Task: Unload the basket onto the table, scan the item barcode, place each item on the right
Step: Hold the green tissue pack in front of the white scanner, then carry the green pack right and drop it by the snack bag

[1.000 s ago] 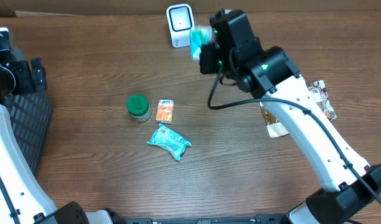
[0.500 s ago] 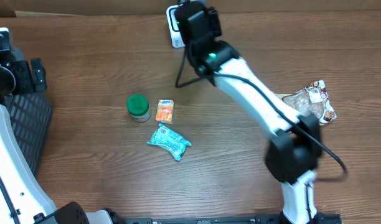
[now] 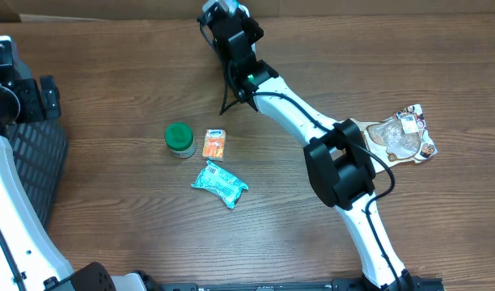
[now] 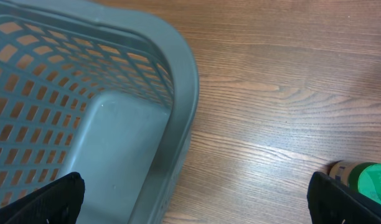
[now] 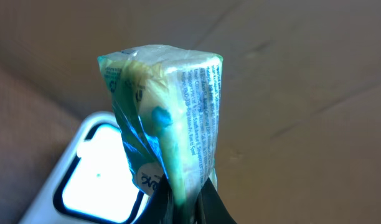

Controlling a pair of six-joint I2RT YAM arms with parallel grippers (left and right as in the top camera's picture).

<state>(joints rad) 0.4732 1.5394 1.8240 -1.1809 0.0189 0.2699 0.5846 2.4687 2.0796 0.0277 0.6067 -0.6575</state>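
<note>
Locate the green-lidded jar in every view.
Overhead: green-lidded jar left of centre, just left of the orange packet.
Left wrist: jar in the bottom right corner, cut off by the edge.
Right wrist: not in it.
Shared landmark: grey basket, at overhead's left edge, filling left wrist's left half.

We see a right arm (image 3: pixel 292 113) built of smooth white links joined by boxy black housings, the bulkiest a black elbow block (image 3: pixel 340 171); a small green light (image 3: pixel 249 78) glows on its black wrist section, and a thin black cable (image 3: pixel 228 93) loops out beside it. The left arm (image 3: pixel 6 194) wears the same white shell, with a black motor housing (image 3: pixel 17 95) above it. A rounded black base part (image 3: pixel 94 279) shows at the lower edge. The left gripper (image 4: pixel 197 208) ends in two matte black fingertips (image 4: pixel 50 198) with rough edges; the right gripper (image 5: pixel 185 202) has slim dark fingers (image 5: pixel 206 205)
</note>
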